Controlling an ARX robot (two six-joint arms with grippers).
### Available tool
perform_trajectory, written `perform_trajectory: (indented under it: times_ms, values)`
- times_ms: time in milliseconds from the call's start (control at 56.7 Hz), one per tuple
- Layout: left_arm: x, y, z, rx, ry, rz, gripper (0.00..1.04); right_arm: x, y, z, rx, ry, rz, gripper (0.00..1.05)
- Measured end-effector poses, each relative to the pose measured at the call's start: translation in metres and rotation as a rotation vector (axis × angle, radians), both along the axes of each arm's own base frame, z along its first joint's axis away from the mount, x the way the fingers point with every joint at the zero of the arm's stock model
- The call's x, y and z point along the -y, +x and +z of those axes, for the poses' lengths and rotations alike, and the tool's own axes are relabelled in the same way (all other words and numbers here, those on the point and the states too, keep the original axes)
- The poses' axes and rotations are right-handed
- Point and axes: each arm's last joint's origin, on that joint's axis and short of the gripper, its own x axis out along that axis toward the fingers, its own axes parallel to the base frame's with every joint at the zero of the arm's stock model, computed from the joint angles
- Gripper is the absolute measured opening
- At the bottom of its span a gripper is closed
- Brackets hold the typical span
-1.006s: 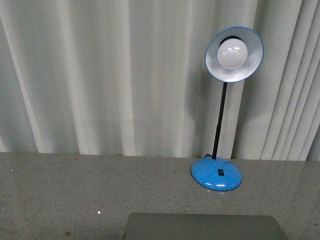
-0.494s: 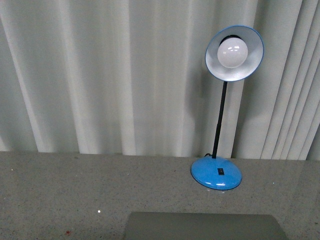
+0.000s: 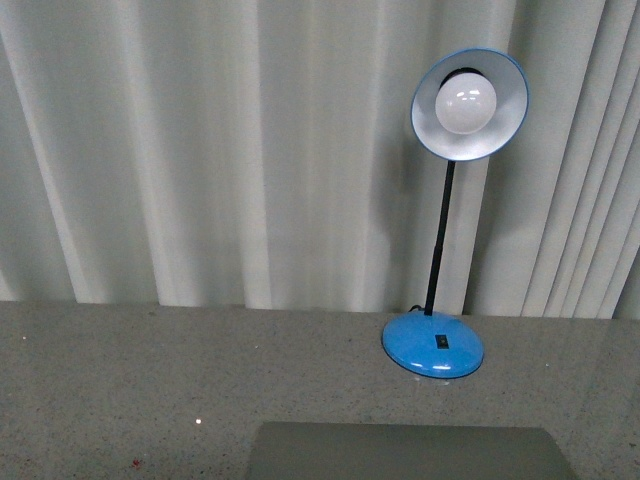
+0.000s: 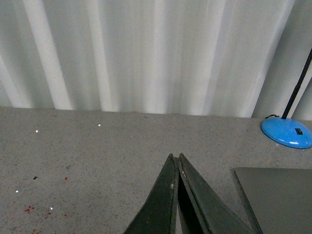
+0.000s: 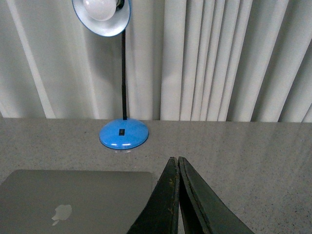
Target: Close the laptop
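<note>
The laptop [image 5: 73, 200] lies flat on the speckled grey table with its silver-grey lid down and the pale apple logo facing up. Its far edge shows at the bottom of the front view, laptop [image 3: 405, 452], and one corner appears in the left wrist view, laptop [image 4: 280, 197]. My left gripper [image 4: 175, 157] is shut with nothing in it, above bare table beside the laptop's one side. My right gripper [image 5: 174, 159] is shut and empty too, just off the laptop's other side. Neither arm shows in the front view.
A blue desk lamp [image 3: 433, 345] with a black stem and round shade stands behind the laptop; its base also shows as lamp [image 5: 124, 133] and lamp [image 4: 286, 132]. White pleated curtains [image 3: 200, 150] hang along the table's [image 3: 120, 380] far edge.
</note>
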Motion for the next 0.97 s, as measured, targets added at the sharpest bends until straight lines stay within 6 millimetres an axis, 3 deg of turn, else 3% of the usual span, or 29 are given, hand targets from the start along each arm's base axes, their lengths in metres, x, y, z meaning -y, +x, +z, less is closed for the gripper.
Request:
perform_trajectory:
  times_ms: [212,476,529,971]
  values:
    - [0.0000,-0.0001,0.0001,0.001,0.000,0.000,0.54,0.0000,0.0000,0.0000,0.000,0.000,0.000,0.47]
    - [0.0000,-0.0001,0.0001,0.001,0.001,0.000,0.99,0.0000,0.0000,0.0000,0.000,0.000,0.000,0.93]
    - [0.0000,-0.0001,0.0001,0.001,0.003,0.000,0.98,0.0000,0.0000,0.0000,0.000,0.000,0.000,0.99]
    - [0.0000,-0.0001,0.0001,0.001,0.003,0.000,0.98,0.0000,0.0000,0.0000,0.000,0.000,0.000,0.97]
